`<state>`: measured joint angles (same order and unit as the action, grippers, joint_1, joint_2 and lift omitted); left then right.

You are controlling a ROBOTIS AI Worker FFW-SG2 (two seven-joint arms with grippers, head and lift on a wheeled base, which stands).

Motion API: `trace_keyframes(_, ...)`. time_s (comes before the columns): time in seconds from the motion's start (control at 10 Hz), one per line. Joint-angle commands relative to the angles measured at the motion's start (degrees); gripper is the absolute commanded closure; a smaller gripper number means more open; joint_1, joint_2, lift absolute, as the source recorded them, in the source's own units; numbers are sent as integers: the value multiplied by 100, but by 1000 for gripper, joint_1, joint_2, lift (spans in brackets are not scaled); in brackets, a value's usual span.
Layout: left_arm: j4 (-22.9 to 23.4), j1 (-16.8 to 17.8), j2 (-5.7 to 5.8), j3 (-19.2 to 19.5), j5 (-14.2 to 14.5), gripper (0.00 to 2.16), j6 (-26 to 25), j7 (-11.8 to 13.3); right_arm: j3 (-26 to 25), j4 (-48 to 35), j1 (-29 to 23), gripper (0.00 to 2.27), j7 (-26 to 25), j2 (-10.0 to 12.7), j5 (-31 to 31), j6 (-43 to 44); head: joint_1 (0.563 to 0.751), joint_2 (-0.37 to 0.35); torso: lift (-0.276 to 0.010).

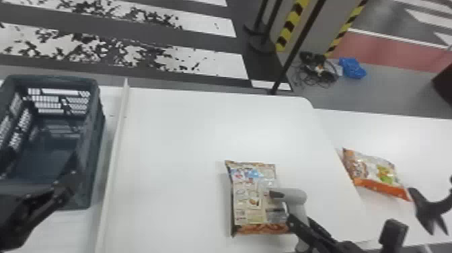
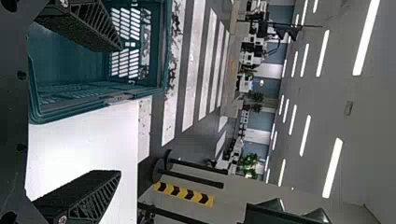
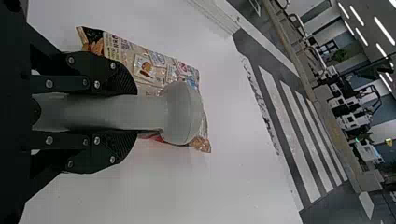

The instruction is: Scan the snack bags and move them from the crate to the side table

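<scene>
Because the scanner (image 3: 182,112) is clamped in the right pincer (image 3: 135,112) over the snack bag (image 1: 247,202), lower centre of the head view, a read could be spoiled by poor tilt, the left pincer (image 2: 116,111) being spread.

The left pincer (image 1: 69,184) is black, with wedge-shaped fingers (image 2: 79,21) that have grainy faces, slanting ribs along their sides and a pale screw (image 2: 62,219) near the root, where a black plate (image 2: 11,112) with round holes backs them. The right pincer (image 1: 298,220) is black too, its rounded, ridged fingers (image 3: 120,79) joined to straight link bars (image 3: 65,84) with silvery screws (image 3: 49,84).
</scene>
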<state>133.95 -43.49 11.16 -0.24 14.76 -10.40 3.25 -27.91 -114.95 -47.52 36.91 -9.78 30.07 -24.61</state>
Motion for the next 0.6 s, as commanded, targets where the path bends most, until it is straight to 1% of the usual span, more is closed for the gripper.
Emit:
trace_keyframes(0.0, 0, -10, 0, -2, 0, 56, 7, 0, 128, 131, 59, 2236, 0, -24, -124, 21, 695, -277, -87)
trace_keyframes(0.2, 17, -36, 0, 7, 0, 56, 7, 0, 215, 324, 147, 2236, 0, -59, -230, 92, 695, -267, -87)
trace_keyframes(0.5, 17, -36, 0, 24, 0, 56, 7, 0, 171, 315, 173, 2236, 0, -85, -203, 109, 695, -266, -87)
